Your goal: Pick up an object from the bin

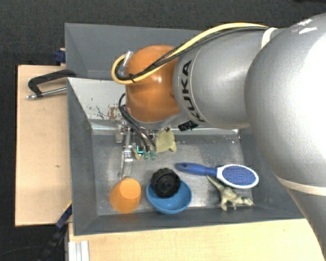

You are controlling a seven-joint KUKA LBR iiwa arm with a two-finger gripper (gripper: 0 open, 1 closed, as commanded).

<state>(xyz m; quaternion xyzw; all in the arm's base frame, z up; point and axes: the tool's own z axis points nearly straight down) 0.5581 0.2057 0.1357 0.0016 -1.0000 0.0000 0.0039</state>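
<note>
gripper (125, 165) sits low in the left half of the grey bin (80, 162), under the arm's orange cover (149, 88). whether it is spread or pressed together: cannot tell. nothing seen pinched. orange cup (125, 194) lies just below it in the view, near the bin's lower left corner, close to the tip. beside the cup, a blue bowl (174, 201) holding a black round part (165, 181). further right, a blue brush (228, 174) and a pale toy figure (232, 199).

Robotics lab, KUKA arm (217, 91), grey metal bin (79, 162)
</note>
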